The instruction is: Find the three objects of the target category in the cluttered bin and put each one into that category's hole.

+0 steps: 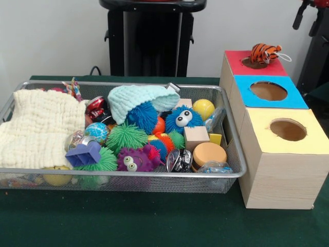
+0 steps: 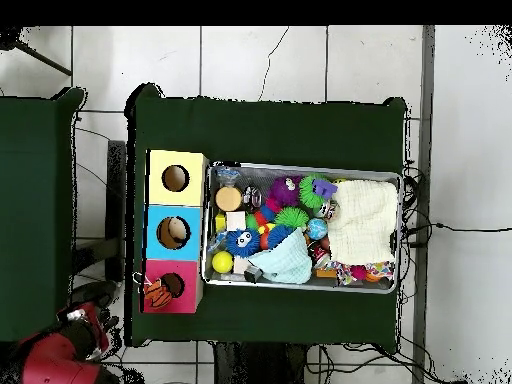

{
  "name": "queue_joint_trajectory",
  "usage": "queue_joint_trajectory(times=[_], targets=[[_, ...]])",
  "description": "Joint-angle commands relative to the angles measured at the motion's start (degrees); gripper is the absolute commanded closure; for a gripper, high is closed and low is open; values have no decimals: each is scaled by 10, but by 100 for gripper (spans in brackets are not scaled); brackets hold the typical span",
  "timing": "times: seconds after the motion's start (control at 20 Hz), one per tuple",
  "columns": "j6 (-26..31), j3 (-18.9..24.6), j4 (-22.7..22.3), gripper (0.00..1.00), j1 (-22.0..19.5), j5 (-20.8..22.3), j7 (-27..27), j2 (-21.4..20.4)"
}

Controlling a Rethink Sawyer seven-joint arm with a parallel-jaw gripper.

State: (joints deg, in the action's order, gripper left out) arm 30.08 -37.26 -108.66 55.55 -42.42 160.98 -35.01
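My end effector [image 2: 95, 313]: dark part at the tip of my red arm, off the desk [image 1: 154, 221] past its corner near the red-topped box. It is wide open.

Desk: covered in dark green cloth.

Bin [image 1: 234, 154]: shallow rectangular tray of silver wire mesh with a rounded rim, crowded with the following.
- Cream cloth [image 1: 41, 128]: waffle weave, folded, fills one end.
- Mint cloth [image 1: 139, 100]: same weave, bunched in a dome over other toys.
- Blue ball [image 1: 182, 119]: fuzzy, with two bulging eyes.
- Green ball [image 1: 126, 136]: soft rubbery spikes.
- Purple ball [image 1: 132, 160]: spiky, with eyes, against the front wall.
- Yellow ball [image 1: 204, 108]: smooth, at the back.
- Wooden cube [image 1: 196, 137]: plain, pale.
- Tan disc [image 1: 208, 153]: round, flat-topped, matte.
- Purple block [image 1: 85, 154]: hard plastic, notched.

Boxes: three light-wood cubes in a row just beside the bin, each with a round hole in a coloured top: yellow [image 1: 267, 116], blue [image 1: 247, 85], red [image 1: 236, 59].

Tiger toy [image 1: 264, 51]: plush, orange with black stripes, lying across the red top's hole.
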Motion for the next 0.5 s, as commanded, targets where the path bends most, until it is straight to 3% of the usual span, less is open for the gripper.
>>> queue_joint_trajectory(times=[0.05,0.5], targets=[[39,31,-8,0,-3,-14,163,-21],[-34,70,-71,0,-8,-34,139,-43]])
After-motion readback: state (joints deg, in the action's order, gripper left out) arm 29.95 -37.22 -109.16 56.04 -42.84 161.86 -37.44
